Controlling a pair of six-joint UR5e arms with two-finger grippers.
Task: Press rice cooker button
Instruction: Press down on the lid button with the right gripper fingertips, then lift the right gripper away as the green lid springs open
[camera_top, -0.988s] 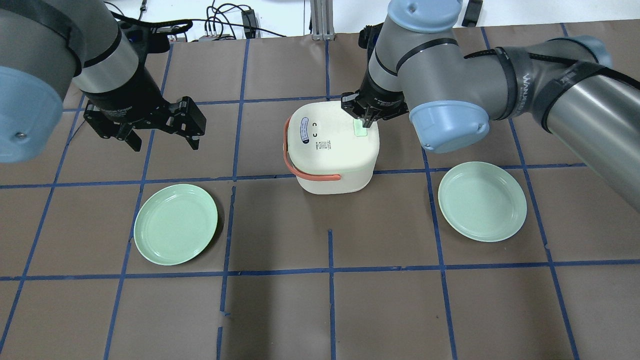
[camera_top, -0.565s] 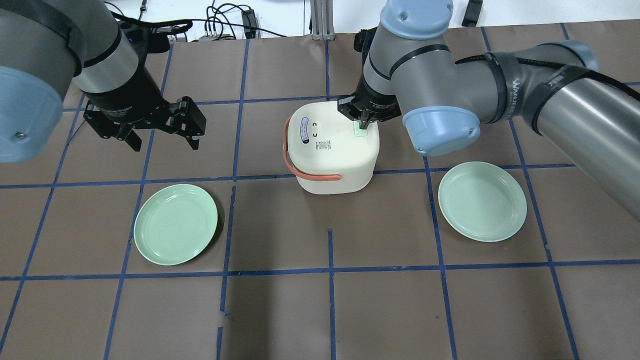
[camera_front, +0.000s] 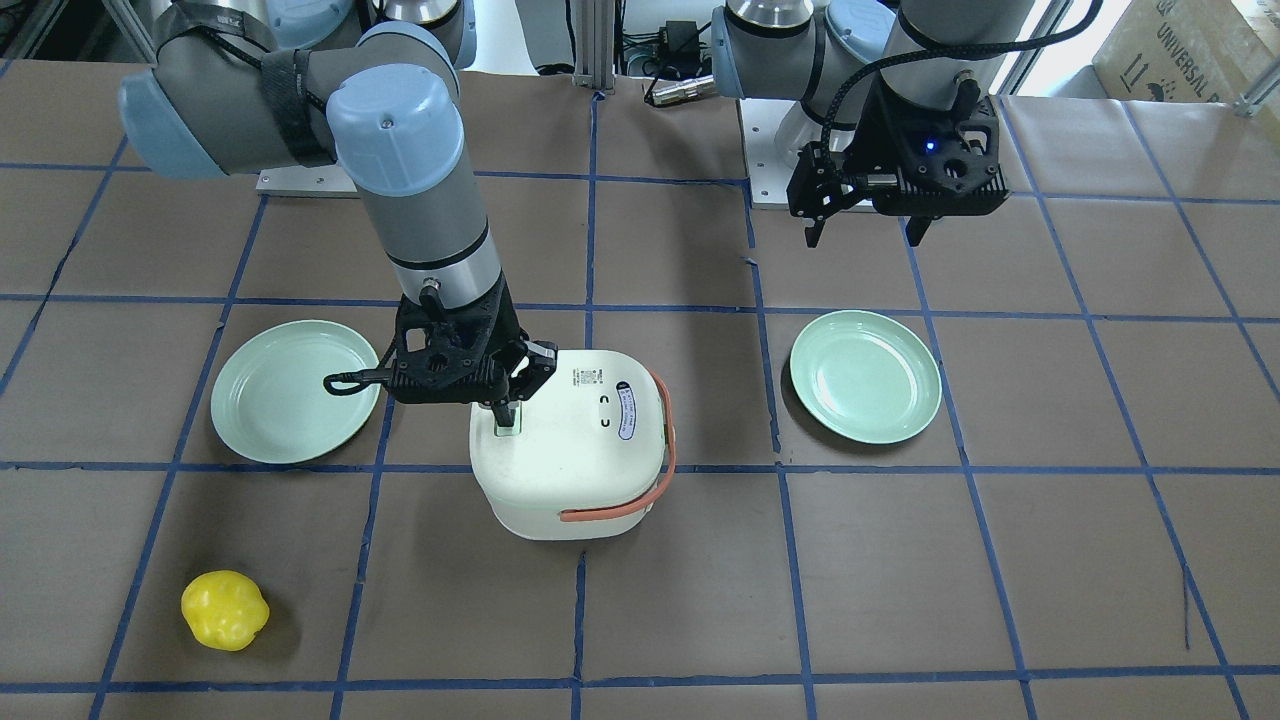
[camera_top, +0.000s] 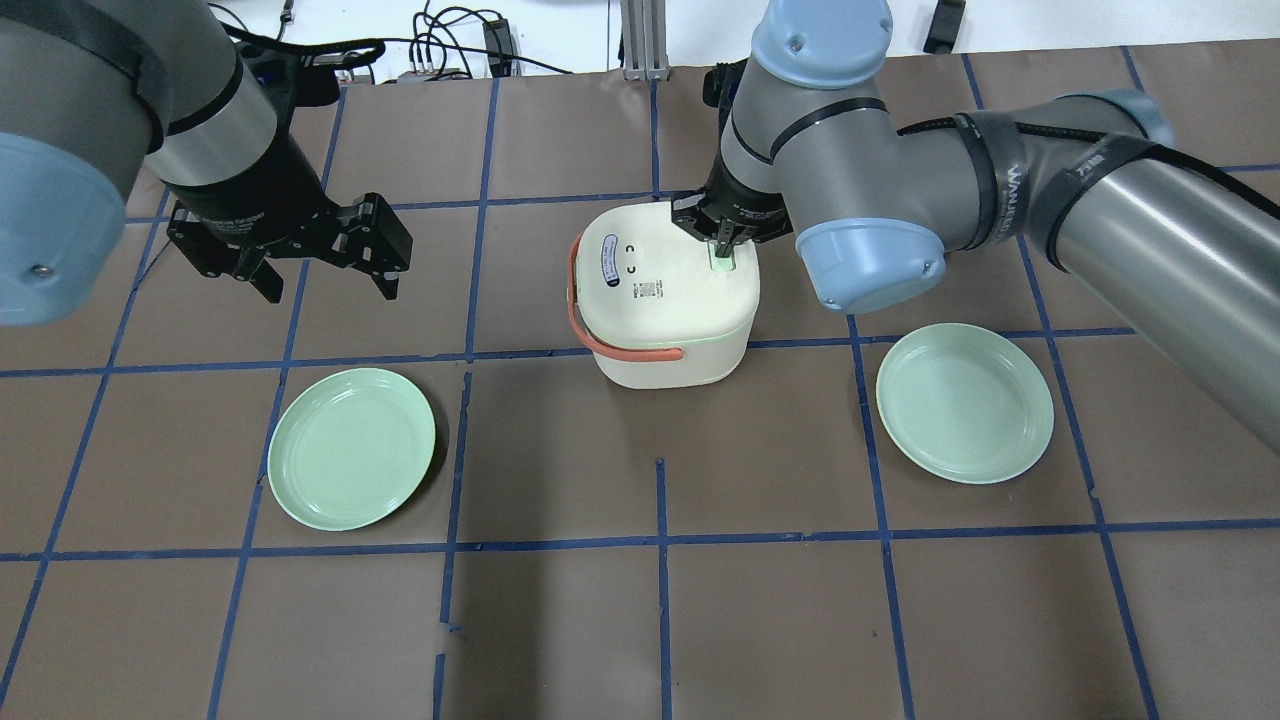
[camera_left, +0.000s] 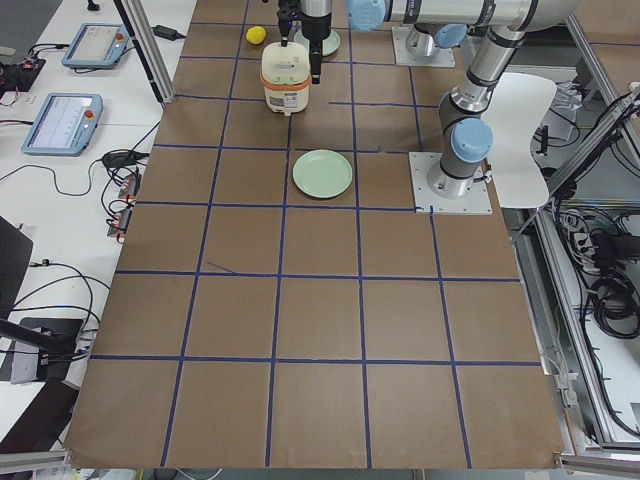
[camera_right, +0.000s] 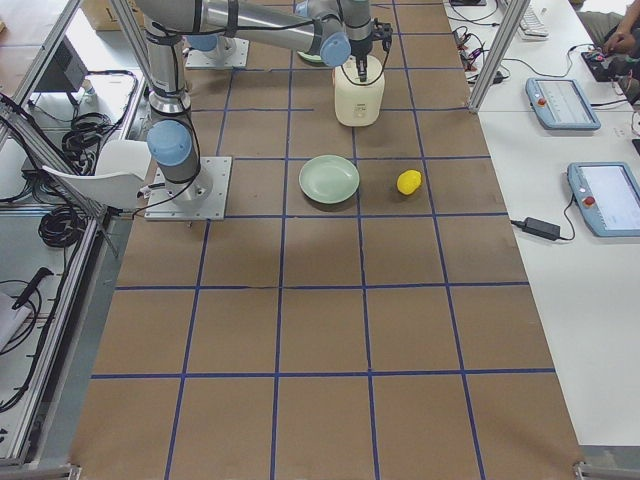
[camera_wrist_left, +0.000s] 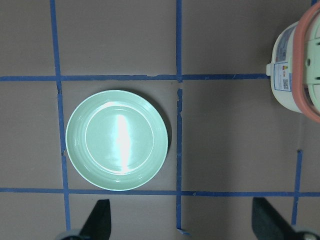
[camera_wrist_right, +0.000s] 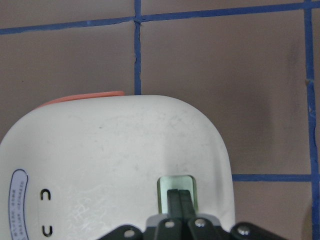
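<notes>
The white rice cooker (camera_top: 660, 290) with an orange-red strap handle (camera_top: 575, 300) and an oval blue-edged label stands mid-table with its lid closed; it also shows in the front view (camera_front: 575, 450). A pale green button (camera_wrist_right: 176, 190) sits near the lid's edge. My right gripper (camera_top: 722, 252) is shut, its fingertips (camera_wrist_right: 178, 202) together on the button (camera_front: 508, 428). My left gripper (camera_top: 325, 270) is open and empty, hovering well to the cooker's left above the table; a green plate lies ahead of its fingertips.
Two pale green plates lie on the brown table, one front left (camera_top: 352, 447) and one front right (camera_top: 964, 402). A yellow object (camera_front: 224, 609) lies near the table's far side on the robot's right. Blue tape lines grid the table.
My right gripper has moved slightly left and down onto the green button. The left arm and the cooker have not moved.
</notes>
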